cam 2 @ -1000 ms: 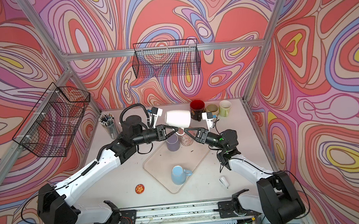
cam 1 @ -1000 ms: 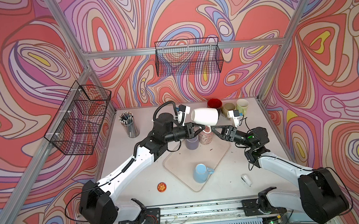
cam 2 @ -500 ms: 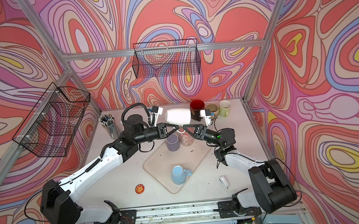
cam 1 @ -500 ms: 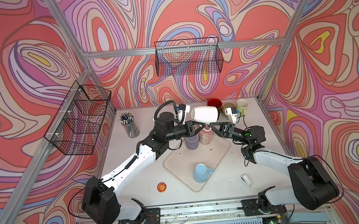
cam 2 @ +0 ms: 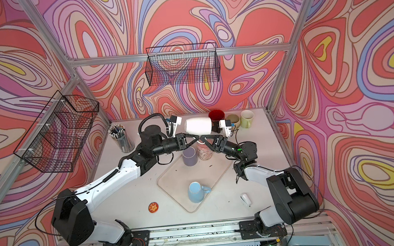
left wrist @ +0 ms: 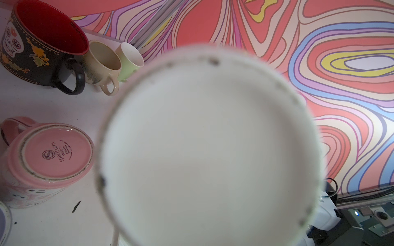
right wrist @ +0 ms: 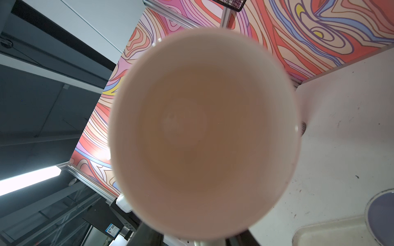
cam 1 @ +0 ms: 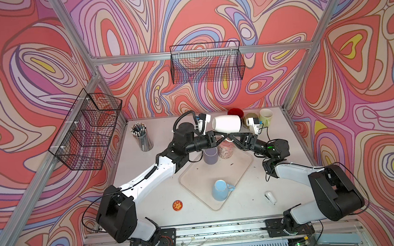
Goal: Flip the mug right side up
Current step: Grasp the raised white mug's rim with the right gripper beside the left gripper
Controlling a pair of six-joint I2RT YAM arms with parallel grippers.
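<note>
- Above the back of the worktop (cam 1: 160, 131), the mug (cam 1: 226, 123) hangs on its side, over a pink mug (cam 1: 225, 149) and a purple mug (cam 1: 210, 156).
- Base faces left arm, mouth faces right arm.
- Left jaws narrow, pinching mug from below.
- Right jaws under mug too; cannot tell if they grip.

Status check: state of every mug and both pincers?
white mug: lifted, on its side, mouth towards right pincer
left pincer: shut on the white mug
right pincer: at the mug, grip unclear
pink mug: upside down
purple mug: looks upside down
blue mug: on tray, orientation unclear
red mug: upright
tan mug: upright
green mug: upright
</note>
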